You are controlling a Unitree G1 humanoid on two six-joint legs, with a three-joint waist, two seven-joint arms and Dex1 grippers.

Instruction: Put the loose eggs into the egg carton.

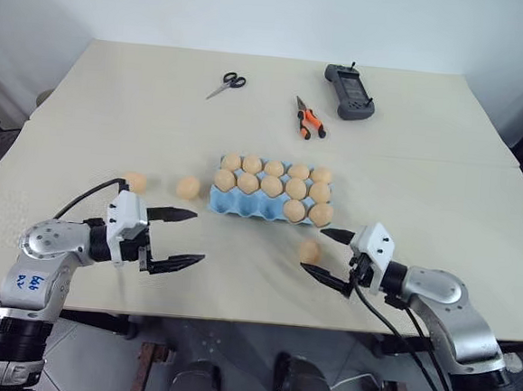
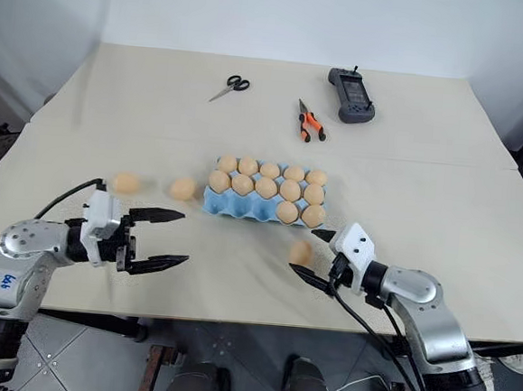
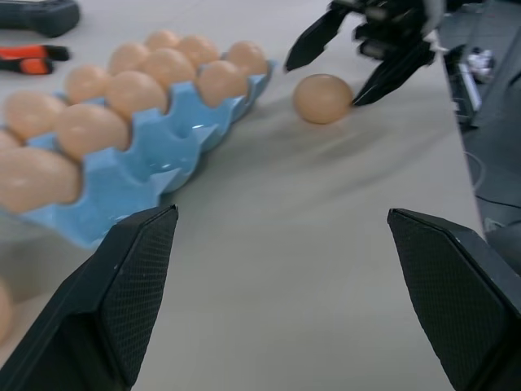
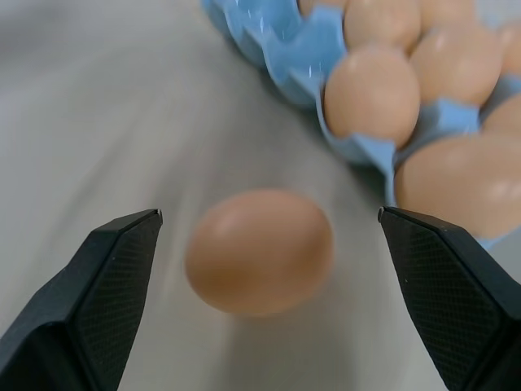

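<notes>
Left gripper (image 1: 178, 237) low over surface (image 1: 96, 110), jaws wide, holding nothing — two loose eggs (image 1: 136, 182) just beyond, left of egg carton (image 1: 234, 204). Carton mid-surface, most cups filled. Third loose egg (image 1: 309, 251) just in front of carton's right end, near right gripper (image 1: 323, 253), jaws spread, nothing held. Likely light, smooth, brittle, prone to rolling — best pinched gently across the widest middle.

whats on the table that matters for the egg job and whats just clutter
For the job: egg carton, mostly filled; loose egg between the open right gripper fingers; two loose eggs left of the carton, near the open left gripper.

Lying about: scissors, orange-handled pliers, dark handheld controller.
</notes>
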